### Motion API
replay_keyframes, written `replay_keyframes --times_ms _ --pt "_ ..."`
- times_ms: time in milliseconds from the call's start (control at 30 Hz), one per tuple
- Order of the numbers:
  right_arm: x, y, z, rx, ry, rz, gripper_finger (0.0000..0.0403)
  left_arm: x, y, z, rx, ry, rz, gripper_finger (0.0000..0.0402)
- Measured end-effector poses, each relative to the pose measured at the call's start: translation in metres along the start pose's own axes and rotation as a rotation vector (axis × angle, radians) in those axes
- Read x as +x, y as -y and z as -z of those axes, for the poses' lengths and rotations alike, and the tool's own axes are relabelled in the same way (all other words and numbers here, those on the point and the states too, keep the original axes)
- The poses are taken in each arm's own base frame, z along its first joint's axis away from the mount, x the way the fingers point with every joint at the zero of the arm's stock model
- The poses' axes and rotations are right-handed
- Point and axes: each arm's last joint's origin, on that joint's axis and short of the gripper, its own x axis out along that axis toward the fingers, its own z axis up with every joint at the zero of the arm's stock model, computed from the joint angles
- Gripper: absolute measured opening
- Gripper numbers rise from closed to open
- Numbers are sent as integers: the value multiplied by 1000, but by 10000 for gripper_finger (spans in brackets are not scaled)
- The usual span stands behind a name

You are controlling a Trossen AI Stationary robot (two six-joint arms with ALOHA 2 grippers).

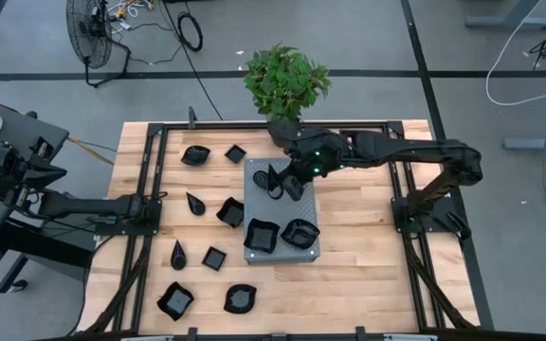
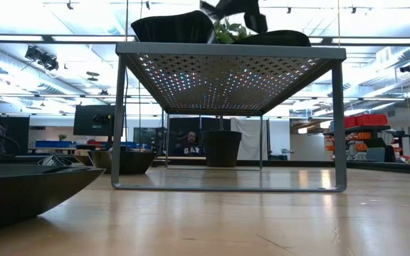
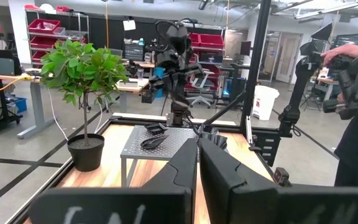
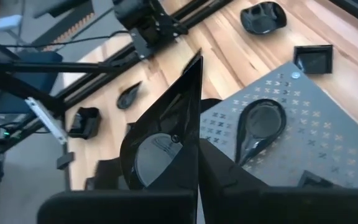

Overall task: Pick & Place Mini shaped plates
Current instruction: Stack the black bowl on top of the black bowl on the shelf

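1. Your right gripper (image 1: 290,180) hangs over the far end of the grey perforated stand (image 1: 254,170), its fingers clamped on a glossy black plate (image 4: 160,146) that stands on edge between them.
2. A teardrop plate (image 4: 258,126) lies flat on the stand's perforated top, just beside the held plate.
3. At the stand's near end you have two more black plates side by side: a square one (image 1: 260,236) and a rounded wavy-edged one (image 1: 300,232).
4. Your left gripper (image 1: 155,207) waits high beyond the table's left edge with its fingers closed on nothing.
5. The other mini plates lie loose on the wooden table (image 1: 368,275) left of the stand: a rounded one (image 1: 195,154) and a small square one (image 1: 235,152) at the far edge, a teardrop (image 1: 195,203) and a square (image 1: 230,212) at mid table.
6. Nearer you lie another teardrop (image 1: 177,255), a small square (image 1: 214,258), and two larger plates (image 1: 174,300) (image 1: 240,299) at the near edge.
7. A potted plant (image 1: 286,85) stands at the table's far edge, right behind your right arm.
8. In the left wrist view, a person's hands (image 3: 347,53) show at the right, beyond the table.
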Motion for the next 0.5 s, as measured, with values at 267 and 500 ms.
replay_keyframes --times_ms 267,500 --pt "-13 -4 -1 2 43 7 0 0 0 0 0 0 0 23" --pt "-14 -4 -1 2 45 6 0 0 0 0 0 0 0 23"
